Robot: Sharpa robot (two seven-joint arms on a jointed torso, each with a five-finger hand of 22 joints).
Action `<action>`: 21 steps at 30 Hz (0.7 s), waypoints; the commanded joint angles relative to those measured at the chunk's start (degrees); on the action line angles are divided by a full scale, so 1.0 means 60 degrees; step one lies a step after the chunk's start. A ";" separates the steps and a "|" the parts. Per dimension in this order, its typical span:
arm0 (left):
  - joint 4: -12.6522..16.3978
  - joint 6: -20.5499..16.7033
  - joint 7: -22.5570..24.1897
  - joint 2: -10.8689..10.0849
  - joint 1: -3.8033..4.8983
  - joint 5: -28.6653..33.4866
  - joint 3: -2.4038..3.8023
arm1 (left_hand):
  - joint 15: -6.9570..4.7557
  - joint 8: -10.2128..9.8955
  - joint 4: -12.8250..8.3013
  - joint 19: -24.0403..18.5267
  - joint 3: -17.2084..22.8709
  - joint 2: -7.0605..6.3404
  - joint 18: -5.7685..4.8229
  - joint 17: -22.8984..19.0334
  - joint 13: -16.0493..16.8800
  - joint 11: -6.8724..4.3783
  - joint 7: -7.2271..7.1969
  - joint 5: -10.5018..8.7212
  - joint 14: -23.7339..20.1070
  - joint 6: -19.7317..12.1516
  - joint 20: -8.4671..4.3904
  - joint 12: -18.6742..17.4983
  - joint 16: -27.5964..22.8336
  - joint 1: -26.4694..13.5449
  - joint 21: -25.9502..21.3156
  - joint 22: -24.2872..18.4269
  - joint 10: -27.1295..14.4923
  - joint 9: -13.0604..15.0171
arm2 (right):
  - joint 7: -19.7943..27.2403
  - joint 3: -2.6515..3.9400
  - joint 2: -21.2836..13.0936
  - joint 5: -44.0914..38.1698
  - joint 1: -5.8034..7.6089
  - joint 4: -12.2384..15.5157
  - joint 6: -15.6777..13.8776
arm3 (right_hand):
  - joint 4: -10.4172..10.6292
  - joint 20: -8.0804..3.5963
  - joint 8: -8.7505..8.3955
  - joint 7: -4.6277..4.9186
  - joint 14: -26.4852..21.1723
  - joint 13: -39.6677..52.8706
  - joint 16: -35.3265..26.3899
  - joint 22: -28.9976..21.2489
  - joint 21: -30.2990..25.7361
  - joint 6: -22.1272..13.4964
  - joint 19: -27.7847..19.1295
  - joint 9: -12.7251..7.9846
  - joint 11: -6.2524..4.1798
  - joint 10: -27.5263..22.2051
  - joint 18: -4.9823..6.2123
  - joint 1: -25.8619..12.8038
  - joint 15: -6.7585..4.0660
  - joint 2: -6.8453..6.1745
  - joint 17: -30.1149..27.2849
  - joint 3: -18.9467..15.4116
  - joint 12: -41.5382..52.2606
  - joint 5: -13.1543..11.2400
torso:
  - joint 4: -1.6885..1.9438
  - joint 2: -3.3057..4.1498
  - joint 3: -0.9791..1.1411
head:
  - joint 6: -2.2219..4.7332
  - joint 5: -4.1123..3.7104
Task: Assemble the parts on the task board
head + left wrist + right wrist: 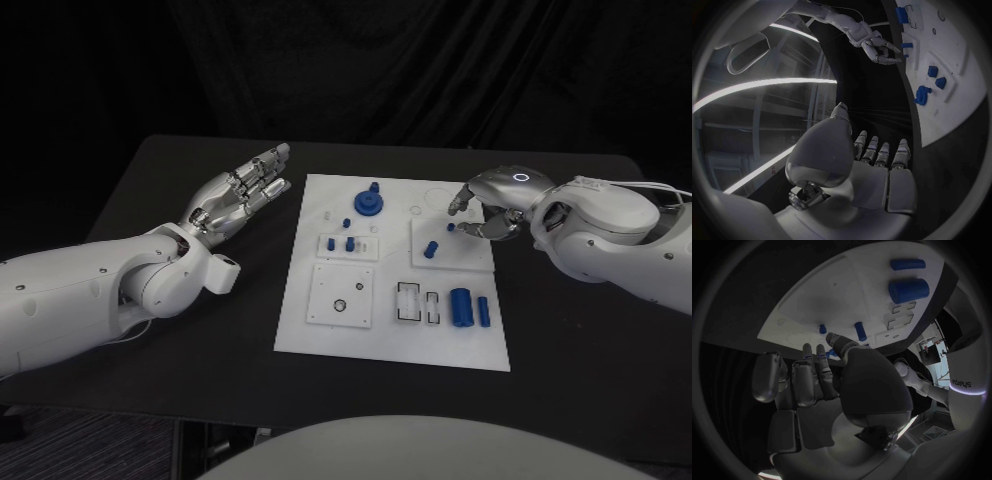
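The black table point(173, 350) carries the white task board point(397, 335) at its middle.

The desk point(173, 190) is black. On it lies the white task board point(392, 340), carrying small blue parts point(462, 307), with a blue round part point(371, 202) at its far edge. Both arms are white; the left hand point(242, 195) and right hand point(488, 212) are silver, with metallic fingers point(268, 165).
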 commanded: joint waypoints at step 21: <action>-0.0086 -0.0155 0.1521 0.0087 -0.0043 -0.0122 0.0008 | -0.0243 -0.0057 -0.0055 -0.0142 0.0118 0.0073 -0.0382 -0.0015 -0.0039 -0.0022 0.0048 0.0357 -0.0003 -0.0087 -0.1077 -0.0440 -0.0062 0.0440 -0.0119 -0.0709 0.0106 -0.0015 | 0.0169 0.0004 0.0233 -0.0108 -0.0203 -0.0378 -0.0784 | -0.0152 -0.0051 0.0035 0.0164 0.0186 -0.0109 0.0053 0.1530 0.0168 0.0167 0.0168 0.0060 -0.0104 0.0513 0.0090 0.0132 -0.0123 0.0126 0.0095 0.0045 0.0192 0.0065 | 0.0004 0.0005 -0.0011 | 0.0001 -0.0057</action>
